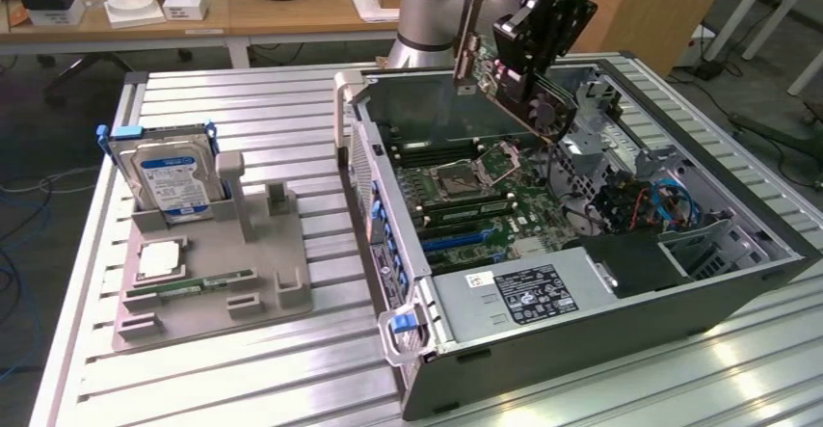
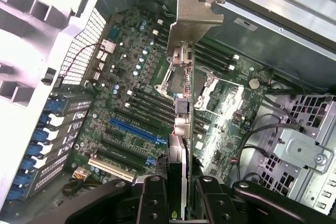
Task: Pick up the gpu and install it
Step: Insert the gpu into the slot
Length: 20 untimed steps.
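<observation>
My gripper [image 1: 531,97] is shut on the gpu [image 1: 504,85], a thin dark card held on edge above the open computer case [image 1: 385,172]. Its silvery bracket [image 1: 468,37] points up and toward the exterior view's left. In the wrist view the gpu [image 2: 181,114] is seen edge-on between the black fingers [image 2: 153,199], with my gripper [image 2: 180,195] clamped around it and the bracket [image 2: 195,11] at the far end. Under the card lies the motherboard [image 1: 495,200] with its blue slot [image 2: 134,129] and black slots beside it. The card hangs clear of the board.
A grey fixture [image 1: 212,273] on the slatted table at the exterior view's left carries a hard drive [image 1: 173,176], a CPU [image 1: 161,258] and a RAM stick [image 1: 206,280]. Inside the case are the power supply [image 1: 527,292], cables [image 1: 669,200] and drive cage [image 2: 299,145].
</observation>
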{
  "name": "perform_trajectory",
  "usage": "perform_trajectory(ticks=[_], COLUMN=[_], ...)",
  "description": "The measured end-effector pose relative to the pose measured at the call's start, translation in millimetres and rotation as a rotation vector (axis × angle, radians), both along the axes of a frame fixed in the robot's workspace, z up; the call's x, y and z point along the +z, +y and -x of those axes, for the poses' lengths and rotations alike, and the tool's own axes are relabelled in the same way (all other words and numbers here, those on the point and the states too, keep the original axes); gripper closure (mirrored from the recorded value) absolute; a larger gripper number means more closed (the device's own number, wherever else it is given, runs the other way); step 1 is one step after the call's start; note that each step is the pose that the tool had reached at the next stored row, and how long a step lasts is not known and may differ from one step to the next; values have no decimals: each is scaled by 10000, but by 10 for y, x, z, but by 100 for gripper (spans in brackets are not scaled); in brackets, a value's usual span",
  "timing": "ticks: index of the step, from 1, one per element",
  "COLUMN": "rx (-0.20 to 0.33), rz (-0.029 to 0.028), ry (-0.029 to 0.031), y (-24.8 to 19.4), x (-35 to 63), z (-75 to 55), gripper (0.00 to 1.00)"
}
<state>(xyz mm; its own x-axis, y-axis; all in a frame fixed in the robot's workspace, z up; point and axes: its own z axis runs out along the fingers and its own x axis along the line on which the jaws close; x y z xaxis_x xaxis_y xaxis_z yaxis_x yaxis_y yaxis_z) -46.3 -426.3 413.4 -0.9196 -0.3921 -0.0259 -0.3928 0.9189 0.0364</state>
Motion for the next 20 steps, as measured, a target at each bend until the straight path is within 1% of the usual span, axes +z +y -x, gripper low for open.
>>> perform_trajectory(ticks=[20], rx=[1071], rz=[-78], ry=[-1], y=[-6], x=[0], z=[0], gripper=[73])
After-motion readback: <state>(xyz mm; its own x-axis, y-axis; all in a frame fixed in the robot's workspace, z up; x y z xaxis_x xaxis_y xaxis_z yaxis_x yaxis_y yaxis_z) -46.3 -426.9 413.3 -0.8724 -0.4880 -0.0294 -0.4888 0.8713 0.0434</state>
